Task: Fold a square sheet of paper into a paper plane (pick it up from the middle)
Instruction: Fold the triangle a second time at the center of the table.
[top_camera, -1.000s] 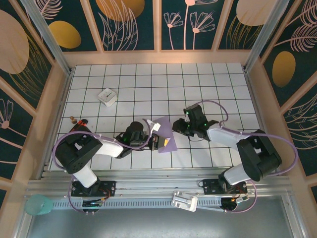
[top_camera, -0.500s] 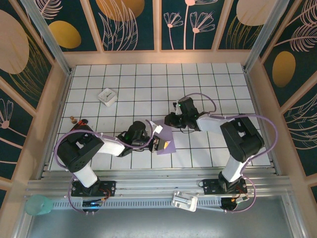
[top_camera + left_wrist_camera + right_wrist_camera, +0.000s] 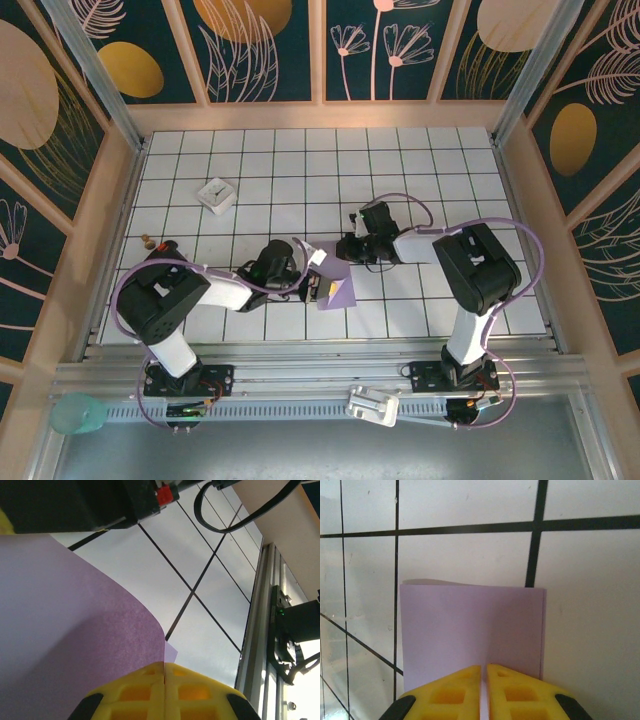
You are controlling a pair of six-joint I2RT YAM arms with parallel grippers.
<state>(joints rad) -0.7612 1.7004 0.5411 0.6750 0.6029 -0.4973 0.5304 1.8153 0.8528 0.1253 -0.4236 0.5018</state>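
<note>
While both arms reach in from the near edge of the worktop (image 3: pixel 420 310), a teal cup (image 3: pixel 78 412) sits nearest of all, down in the left corner outside the rail. A little farther in, the left hand (image 3: pixel 164 672) has its two yellow fingers pressed together, pinching the square sheet of paper (image 3: pixel 338 292), which curls up and away from them. The purple paper is folded over and sits near the middle of the worktop, between the two hands. Just past it, the right hand (image 3: pixel 484 672) has its fingers almost touching, just over the paper but not gripping it. Farther back on the left, a small white block (image 3: pixel 216 195) sits alone, well apart from the paper.
</note>
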